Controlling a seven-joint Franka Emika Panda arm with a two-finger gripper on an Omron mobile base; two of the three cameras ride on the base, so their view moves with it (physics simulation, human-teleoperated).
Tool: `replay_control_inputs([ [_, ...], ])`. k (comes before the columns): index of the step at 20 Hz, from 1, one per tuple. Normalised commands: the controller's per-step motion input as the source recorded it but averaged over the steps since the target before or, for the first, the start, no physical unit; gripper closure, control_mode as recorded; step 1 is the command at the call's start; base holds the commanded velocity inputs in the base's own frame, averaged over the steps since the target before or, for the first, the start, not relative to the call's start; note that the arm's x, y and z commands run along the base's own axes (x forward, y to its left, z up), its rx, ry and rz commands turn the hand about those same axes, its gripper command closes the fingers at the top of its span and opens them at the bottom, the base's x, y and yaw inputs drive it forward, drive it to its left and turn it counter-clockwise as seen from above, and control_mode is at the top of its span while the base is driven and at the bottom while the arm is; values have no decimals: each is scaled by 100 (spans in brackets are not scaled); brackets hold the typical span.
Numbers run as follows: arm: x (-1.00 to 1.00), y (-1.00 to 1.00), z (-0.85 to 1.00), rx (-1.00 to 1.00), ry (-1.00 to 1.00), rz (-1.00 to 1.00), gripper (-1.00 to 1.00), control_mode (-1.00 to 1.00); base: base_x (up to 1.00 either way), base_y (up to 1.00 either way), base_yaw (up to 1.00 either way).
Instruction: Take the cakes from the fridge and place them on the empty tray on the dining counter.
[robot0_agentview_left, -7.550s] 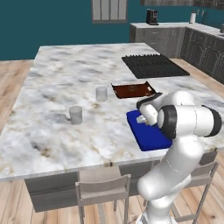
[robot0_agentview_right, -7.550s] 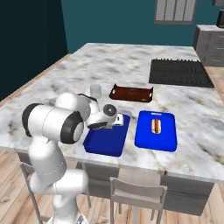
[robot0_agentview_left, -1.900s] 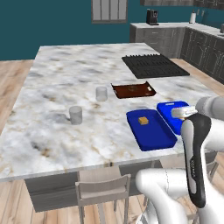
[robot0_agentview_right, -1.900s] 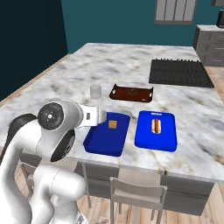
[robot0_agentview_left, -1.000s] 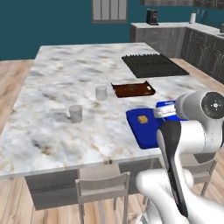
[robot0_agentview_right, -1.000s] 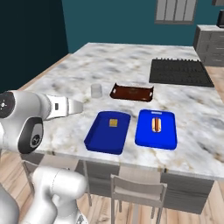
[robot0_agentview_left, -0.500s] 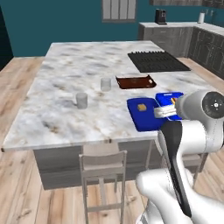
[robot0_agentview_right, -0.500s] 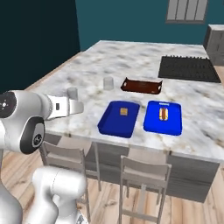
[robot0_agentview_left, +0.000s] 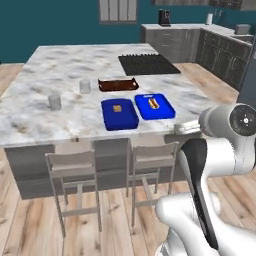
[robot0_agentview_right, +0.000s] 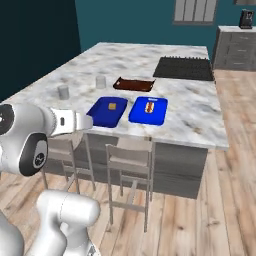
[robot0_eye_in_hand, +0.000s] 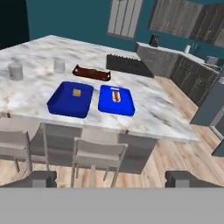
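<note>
The gripper (robot0_eye_in_hand: 111, 179) holds nothing, its two dark fingertips (robot0_eye_in_hand: 40, 178) spread wide apart. At about 10 o'clock in the hand view, the plain deep-blue rectangular tray (robot0_eye_in_hand: 65, 104) lies on the white-grey marbled dining counter (robot0_eye_in_hand: 144, 114), carrying the small yellow-orange squarish cake (robot0_eye_in_hand: 77, 92). Just beside it at 3 o'clock sits a second blue tray with a hot-dog-like item (robot0_eye_in_hand: 115, 100); a dark brown tray (robot0_eye_in_hand: 91, 73) lies near, at 12 o'clock.

All three views face the dining counter (robot0_agentview_left: 60, 117) from its stool side.
</note>
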Motion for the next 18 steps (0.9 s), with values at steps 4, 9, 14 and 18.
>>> replay_control_inputs([
  [4, 0, 0, 0, 0, 0, 0, -100, 100, 0, -100, -29],
  [9, 0, 0, 0, 0, 0, 0, -100, 100, 20, -100, -27],
  [14, 0, 0, 0, 0, 0, 0, -100, 100, 47, -100, -17],
  [18, 0, 0, 0, 0, 0, 0, -100, 100, 77, -100, -6],
])
